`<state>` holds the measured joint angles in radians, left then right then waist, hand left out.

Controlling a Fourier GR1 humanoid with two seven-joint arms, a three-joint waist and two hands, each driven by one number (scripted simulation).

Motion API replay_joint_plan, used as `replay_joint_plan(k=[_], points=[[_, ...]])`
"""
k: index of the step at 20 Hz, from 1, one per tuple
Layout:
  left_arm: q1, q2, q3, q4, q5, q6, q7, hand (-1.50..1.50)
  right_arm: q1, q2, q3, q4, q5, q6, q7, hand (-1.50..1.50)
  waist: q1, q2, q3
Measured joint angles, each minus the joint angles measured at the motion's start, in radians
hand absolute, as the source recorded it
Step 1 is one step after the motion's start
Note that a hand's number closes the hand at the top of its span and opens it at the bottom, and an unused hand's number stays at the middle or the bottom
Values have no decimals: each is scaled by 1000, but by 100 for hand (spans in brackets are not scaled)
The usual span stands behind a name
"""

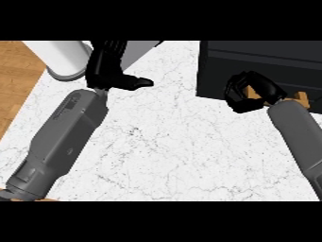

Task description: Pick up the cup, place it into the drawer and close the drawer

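Note:
A black drawer unit (275,61) stands on the white marble counter (184,142) at the upper right, and its front looks flush. My right hand (250,92) is against the unit's lower front edge, fingers curled, with a bit of tan visible between them. A small tan piece (302,99) shows beside its wrist, against the unit's front. No cup shows anywhere; I cannot tell whether it is inside the unit. My left hand (107,66) rests open near the upper middle, fingers up and thumb pointing right.
A white rounded object (62,59) stands at the counter's upper left corner, just left of my left hand. Wooden floor (3,90) lies beyond the counter's left edge. Bare marble stretches between my two forearms.

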<state>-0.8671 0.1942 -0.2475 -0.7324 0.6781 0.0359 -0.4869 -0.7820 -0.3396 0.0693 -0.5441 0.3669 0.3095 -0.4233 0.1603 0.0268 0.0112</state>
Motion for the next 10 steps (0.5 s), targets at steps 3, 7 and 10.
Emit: replay_joint_plan(k=[3, 7, 10], points=[[13, 2, -4, -9, 1, -12, 5, -150, 6, -12, -10, -10, -24, 44, 0, 150, 8, 3, 2], [23, 5, -5, -22, 6, -30, 7, -150, 16, -27, -20, -28, -52, 94, 0, 150, 17, 8, 5], [33, 6, -6, -30, 9, -37, 8, -150, 22, -38, -24, -40, -69, 129, 2, 150, 24, 11, 8]])
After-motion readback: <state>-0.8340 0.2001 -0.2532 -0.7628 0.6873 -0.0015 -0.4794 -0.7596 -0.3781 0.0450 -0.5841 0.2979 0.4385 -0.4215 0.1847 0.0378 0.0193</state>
